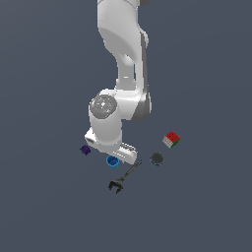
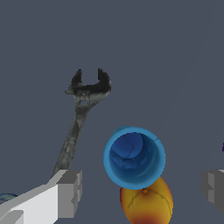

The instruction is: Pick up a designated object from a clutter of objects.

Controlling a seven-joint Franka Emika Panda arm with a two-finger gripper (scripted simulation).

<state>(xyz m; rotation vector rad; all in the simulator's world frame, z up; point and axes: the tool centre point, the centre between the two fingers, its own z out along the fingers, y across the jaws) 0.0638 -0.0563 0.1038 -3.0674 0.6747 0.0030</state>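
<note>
Jaws spread wide, grasping nothing, above blue cup (image 2: 134, 157) for pickup. Cup upright on floor, touching orange ball (image 2: 147, 204), beside wrench-like tool (image 2: 81, 116). Fingers (image 2: 69, 193) well above rim, likely about to descend.

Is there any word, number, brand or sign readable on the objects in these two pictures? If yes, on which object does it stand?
None: no text can be read in either view.
Blue cup: plain.
Wrench-like tool: only a small blurred patch below its head, unreadable.
Cube: plain red, green and white faces.
Orange ball, dark disc, purple block: no marks.
</note>
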